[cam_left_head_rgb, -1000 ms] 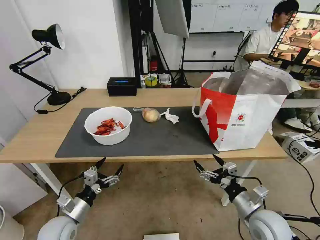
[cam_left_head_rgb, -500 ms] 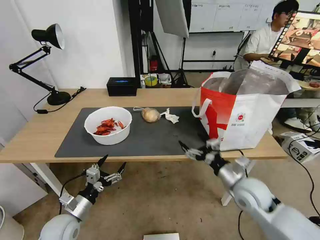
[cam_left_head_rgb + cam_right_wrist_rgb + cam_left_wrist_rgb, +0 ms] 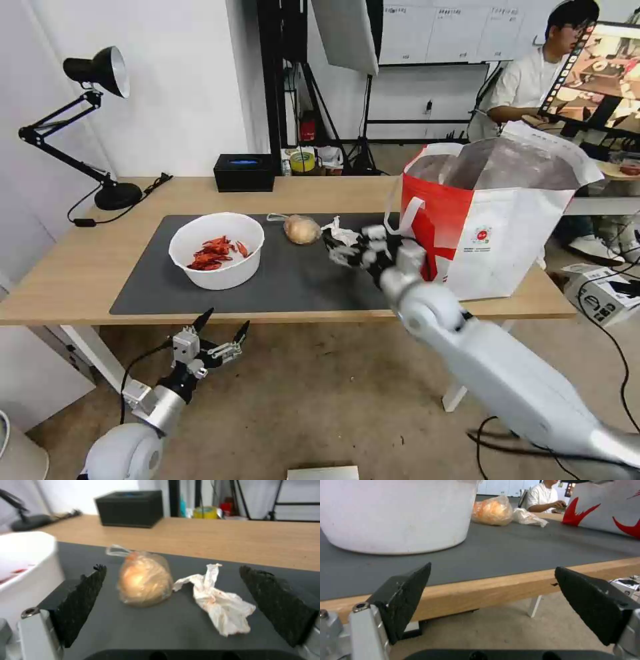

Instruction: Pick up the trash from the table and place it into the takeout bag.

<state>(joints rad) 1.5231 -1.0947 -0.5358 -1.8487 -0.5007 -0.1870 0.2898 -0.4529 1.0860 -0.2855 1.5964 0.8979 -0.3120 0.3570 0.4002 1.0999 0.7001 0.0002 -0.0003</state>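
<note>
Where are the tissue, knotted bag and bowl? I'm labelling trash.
tissue (image 3: 221, 607), right wrist view, crumpled middle.
knotted bag (image 3: 144, 581), right wrist view, yellowish bulge.
bowl (image 3: 220, 275), head view, outer front wall.

the left gripper hangs below the counter edge, jaws spread wide. on the dark mat stand the white bowl, the knotted bag, the tissue and the takeout bag.
</note>
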